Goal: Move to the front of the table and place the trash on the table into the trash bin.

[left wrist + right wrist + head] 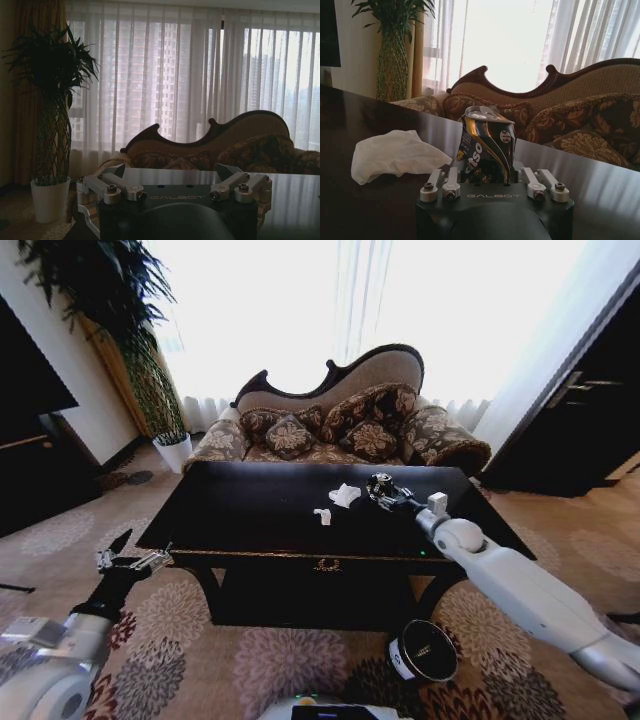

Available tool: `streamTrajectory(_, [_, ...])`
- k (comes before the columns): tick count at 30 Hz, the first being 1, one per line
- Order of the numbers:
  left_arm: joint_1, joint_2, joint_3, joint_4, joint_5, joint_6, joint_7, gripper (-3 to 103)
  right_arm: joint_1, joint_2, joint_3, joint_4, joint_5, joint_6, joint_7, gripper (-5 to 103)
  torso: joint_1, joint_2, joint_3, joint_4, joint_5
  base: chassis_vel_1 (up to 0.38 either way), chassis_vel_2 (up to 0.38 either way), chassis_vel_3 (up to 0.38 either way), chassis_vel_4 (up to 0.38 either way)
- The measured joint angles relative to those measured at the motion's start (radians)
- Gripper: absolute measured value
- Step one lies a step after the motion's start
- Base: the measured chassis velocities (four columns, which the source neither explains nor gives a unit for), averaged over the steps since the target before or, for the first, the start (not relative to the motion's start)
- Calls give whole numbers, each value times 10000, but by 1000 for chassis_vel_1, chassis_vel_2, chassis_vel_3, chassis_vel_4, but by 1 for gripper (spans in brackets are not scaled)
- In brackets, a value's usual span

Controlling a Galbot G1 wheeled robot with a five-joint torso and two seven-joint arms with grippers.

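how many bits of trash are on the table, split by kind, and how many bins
white tissue: 1
small white paper scrap: 1
crushed can, between the right gripper's fingers on the table: 1
trash bin on the floor: 1
total: 3 trash items, 1 bin

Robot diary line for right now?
right claw: around crushed can on table | tissue: beside it | left claw: parked | bin: on floor

A furnished lounge: ornate patterned sofa (340, 420), glossy black table (250, 510), floral carpet (200, 660), potted plant (150, 380), sheer curtained windows (330, 310).
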Motion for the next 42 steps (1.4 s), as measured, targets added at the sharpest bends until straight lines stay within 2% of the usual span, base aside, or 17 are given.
streamTrajectory(1, [0,0,0,0,0,0,0,100,-42,-6,53,34,0,5,2,42,0,0,0,0,0,0,0,0,0])
streamTrajectory(3, [0,0,0,0,0,0,0,100,-78,-8,93,60,0,7,5,42,0,0,0,0,-1,0,0,0,0])
streamTrajectory(4, [0,0,0,0,0,0,0,100,-204,-11,227,172,0,10,33,32,0,0,0,0,-1,0,0,0,0])
streamTrajectory(6, [0,0,0,0,0,0,0,100,-251,-13,272,206,0,10,44,32,0,-1,0,1,-1,0,0,0,0])
streamTrajectory(7, [0,0,0,0,0,0,0,100,-393,-28,392,301,-3,19,58,21,0,0,0,1,-1,0,0,0,0])
streamTrajectory(8, [0,0,0,0,0,0,0,100,-490,-35,478,372,-4,29,64,21,0,-1,0,0,0,0,0,0,0])
streamTrajectory(10, [0,0,0,0,0,0,0,100,-614,-46,610,475,-2,34,76,10,-1,0,0,0,0,0,0,0,0])
streamTrajectory(13, [0,1,0,0,0,0,0,100,-820,-79,831,651,17,35,93,2,0,0,0,1,0,0,0,0,0])
streamTrajectory(20, [0,0,0,0,0,0,0,100,-1527,-124,1499,1141,155,36,178,0,1,0,0,2,-1,0,0,0,0])
streamTrajectory(25, [0,0,0,0,0,0,0,100,-2853,-127,2625,1814,207,35,199,0,0,0,0,0,1,0,0,0,0])
streamTrajectory(30, [0,0,0,0,0,0,-1,100,-4709,-40,4706,2917,250,226,293,0,0,0,-1,1,-1,0,0,0,0])
streamTrajectory(31, [0,0,0,0,0,0,-1,100,-4709,-40,4706,2917,250,226,293,0,0,0,-1,1,-1,0,0,0,0])
streamTrajectory(33, [0,0,0,-1,0,0,1,100,-5852,167,5871,3556,430,254,290,0,0,0,-1,-1,-1,0,0,0,0])
streamTrajectory(34, [0,0,0,-1,0,0,1,100,-5852,167,5871,3556,430,254,290,0,0,0,-1,-1,-1,0,0,0,0])
streamTrajectory(36, [0,0,0,0,0,-1,1,100,-6715,560,6799,4120,523,261,228,0,-1,0,-1,-2,0,0,0,0,0])
streamTrajectory(38, [0,0,0,0,0,0,-1,100,-6880,667,6985,4252,533,271,205,0,-1,0,-1,-2,1,0,0,0,0])
streamTrajectory(42, [0,0,0,0,0,0,0,100,-7842,1505,8013,4985,383,598,154,0,-1,0,-1,1,-3,0,0,0,0])
